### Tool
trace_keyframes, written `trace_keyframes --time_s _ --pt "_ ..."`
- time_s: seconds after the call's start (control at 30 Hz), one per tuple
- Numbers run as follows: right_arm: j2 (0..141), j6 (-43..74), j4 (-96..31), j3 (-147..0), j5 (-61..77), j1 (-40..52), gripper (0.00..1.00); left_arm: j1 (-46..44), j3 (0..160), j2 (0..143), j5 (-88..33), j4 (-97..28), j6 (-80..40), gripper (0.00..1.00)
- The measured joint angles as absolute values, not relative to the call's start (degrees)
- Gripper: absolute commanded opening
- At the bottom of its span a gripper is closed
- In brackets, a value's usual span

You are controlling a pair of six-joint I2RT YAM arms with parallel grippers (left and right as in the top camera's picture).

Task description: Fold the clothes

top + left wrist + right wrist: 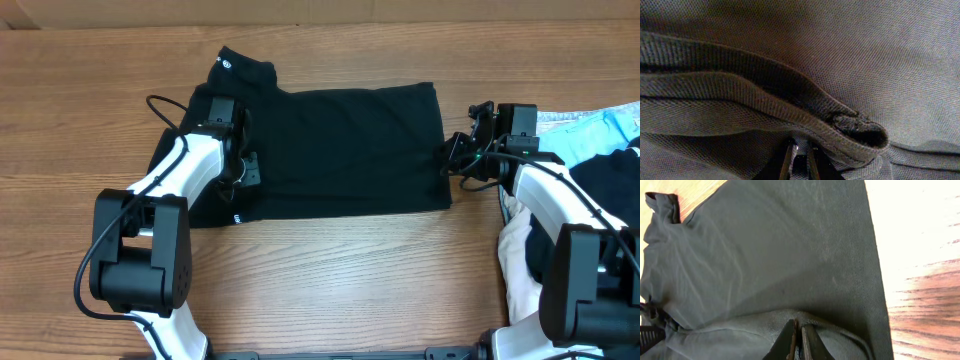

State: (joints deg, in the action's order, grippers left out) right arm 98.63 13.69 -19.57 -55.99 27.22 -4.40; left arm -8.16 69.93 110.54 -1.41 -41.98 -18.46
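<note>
Gripping a black T-shirt (pixel 340 150) at both ends on a wooden table (pixel 330 270).

Lies spread flat across the middle of the table. Reaches in from the near-left corner with the left arm, elbow bent, left claw (pixel 245 172) lowered onto the shirt's left end and closed to a sliver on a stitched fold of the cloth. Leans in from the near right with the right arm, right claw (pixel 452 160) pressed together on the shirt's right edge, near a heap of blue, black and white cloth (pixel 600 150).
</note>
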Motion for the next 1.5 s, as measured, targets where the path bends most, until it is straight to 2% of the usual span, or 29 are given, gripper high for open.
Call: trace_keyframes --time_s 0.57,0.7,0.9,1.03,1.5 --pt "97.56 13.69 -27.49 -55.99 26.44 -4.43 0.04 -8.16 69.93 110.54 -1.43 -41.98 -18.46 0.19" --pt "92.75 13.69 -32.05 -55.99 27.29 -4.40 0.04 -8.16 69.93 110.54 -1.43 -41.93 -18.46 0.20" --pt "80.05 14.41 -41.06 -56.07 27.64 -2.55 0.04 -8.16 69.93 110.54 -1.43 -41.74 -18.46 0.32" --pt "75.88 16.91 -42.54 -56.10 26.41 -0.80 0.04 -8.16 70.06 110.54 -1.41 -41.60 -18.46 0.34" --pt "89.08 25.78 -39.83 -56.14 17.21 -0.73 0.04 -8.16 70.08 110.54 -0.97 -40.86 -18.46 0.34"
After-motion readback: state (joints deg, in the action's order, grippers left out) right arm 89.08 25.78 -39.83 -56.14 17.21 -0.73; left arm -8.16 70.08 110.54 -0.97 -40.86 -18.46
